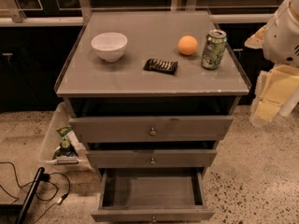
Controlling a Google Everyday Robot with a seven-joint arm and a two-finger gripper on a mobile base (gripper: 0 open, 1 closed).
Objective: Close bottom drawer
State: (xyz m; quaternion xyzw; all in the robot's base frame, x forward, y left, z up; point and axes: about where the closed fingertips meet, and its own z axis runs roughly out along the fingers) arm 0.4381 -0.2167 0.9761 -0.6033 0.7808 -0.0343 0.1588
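at the foot of the cabinet (140, 80), the bottom drawer (153, 214) stands pulled well out, nothing done yet; the gripper (273, 94) hangs well apart at right, fully open.

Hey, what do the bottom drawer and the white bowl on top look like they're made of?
Bottom drawer: likely grey-painted wood, matte, with a brass-looking knob. Bowl: probably glazed ceramic, white and smooth, though plastic is possible. Gripper hangs at the right, beside the cabinet, touching neither.
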